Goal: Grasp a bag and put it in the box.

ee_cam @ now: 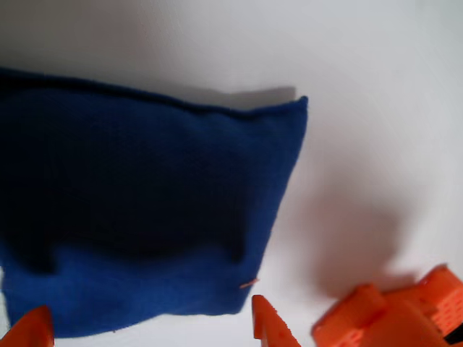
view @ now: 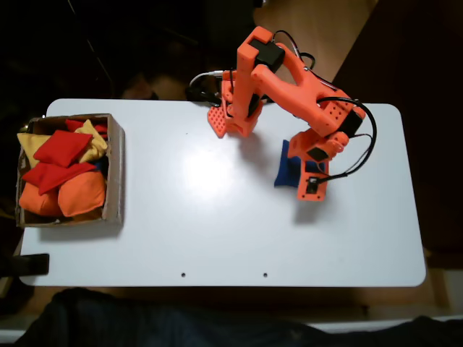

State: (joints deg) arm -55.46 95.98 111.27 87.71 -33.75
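Gripper (ee_cam: 152,325): jaws spread, empty, tips straddling the near edge of the blue bag (ee_cam: 145,210) on the table (view: 217,217). Risk: closing on the hem alone, the soft fabric could slip free before reaching the nearly full box (view: 116,173).

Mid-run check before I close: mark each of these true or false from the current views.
1. The blue bag lies on the white table. True.
2. The box is empty. False: it holds red, orange and yellow beanbags.
3. The gripper has its jaws open, tips near the bag's edge in the wrist view. True.
4. The blue bag is already inside the box. False: it lies under the arm, far from the box, in the fixed view.
5. The box stands at the table's right end in the fixed view. False: at the left end.
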